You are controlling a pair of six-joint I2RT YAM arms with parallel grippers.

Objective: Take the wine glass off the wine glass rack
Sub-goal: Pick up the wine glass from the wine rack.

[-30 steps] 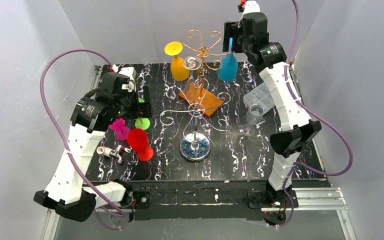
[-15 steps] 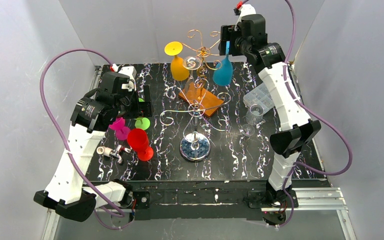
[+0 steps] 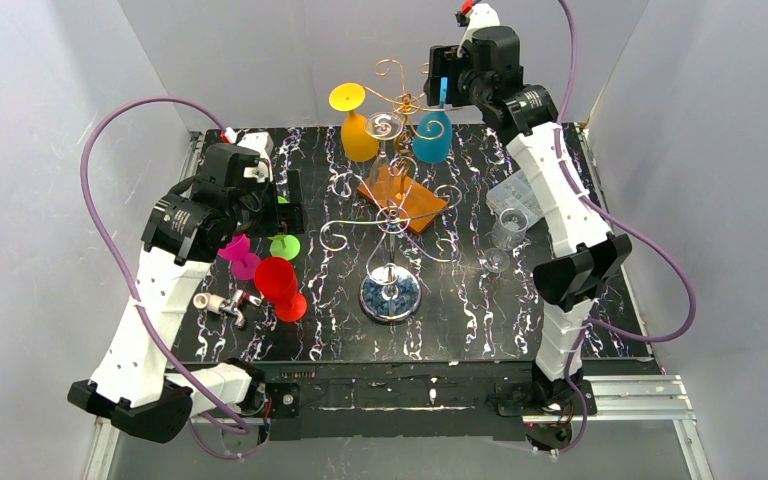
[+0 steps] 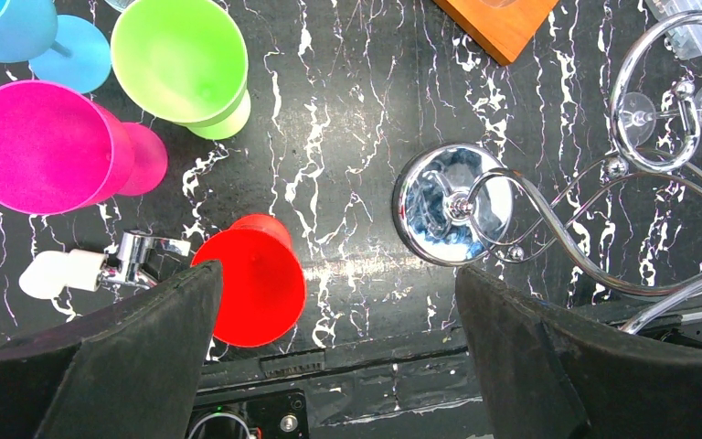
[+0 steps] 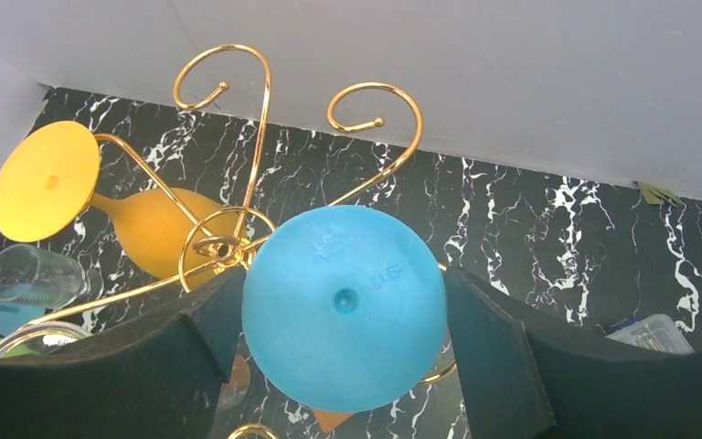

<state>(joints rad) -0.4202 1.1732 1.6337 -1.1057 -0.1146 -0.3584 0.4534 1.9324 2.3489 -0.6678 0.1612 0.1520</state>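
Two arms appear in the top external view. The right gripper (image 3: 442,88) is raised at the upper tier of the wine glass rack (image 3: 397,100) and holds the blue wine glass (image 3: 431,140) by its top end, bowl hanging down. The glass sits just beside the gold scrolls, opposite a yellow glass (image 3: 359,132) hung on the far-left arm. Whether the blue glass rests on the wire cannot be told. The left gripper (image 3: 286,208) hovers high over a green glass (image 3: 284,246), well apart from the rack.

Left wrist view: the left gripper (image 4: 338,293) has its fingers (image 4: 128,357) spread wide with nothing between them. Below lie a red glass (image 4: 258,285), a pink glass (image 4: 41,146) and the rack's round shiny base (image 4: 452,204).

Right wrist view: the right gripper (image 5: 343,306) has its fingers (image 5: 530,366) set against opposite edges of the blue glass's round foot (image 5: 343,302). The foot holds them fairly far apart and fills the gap between them. Gold scrolls (image 5: 238,137) rise just behind the foot, and the yellow glass (image 5: 160,229) hangs to the left.
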